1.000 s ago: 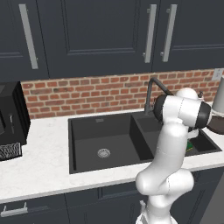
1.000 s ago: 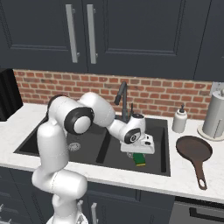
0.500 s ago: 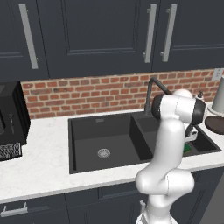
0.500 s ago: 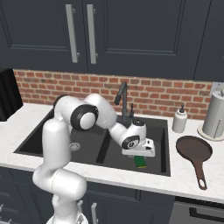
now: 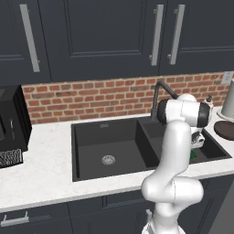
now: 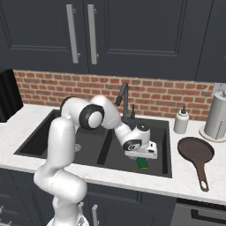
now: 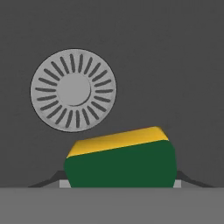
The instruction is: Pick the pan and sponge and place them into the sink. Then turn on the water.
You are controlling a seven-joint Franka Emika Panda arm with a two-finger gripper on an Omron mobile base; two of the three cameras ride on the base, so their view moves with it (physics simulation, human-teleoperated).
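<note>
Here the tool (image 6: 142, 158) seemingly grips the sponge (image 7: 121, 161), fingertips hidden.

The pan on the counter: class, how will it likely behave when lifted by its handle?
The pan looks rigid, so it should not flex. Its wide round body sits far from the thin handle, so it will probably droop or twist in a handle grip. Flat and shallow, it seems unlikely to roll.

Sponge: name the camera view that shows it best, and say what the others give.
Hand view: the sponge is large, green face and yellow layer clear, near the drain. Right base view shows a small green-yellow block under the gripper; left base view gives a green sliver.
</note>
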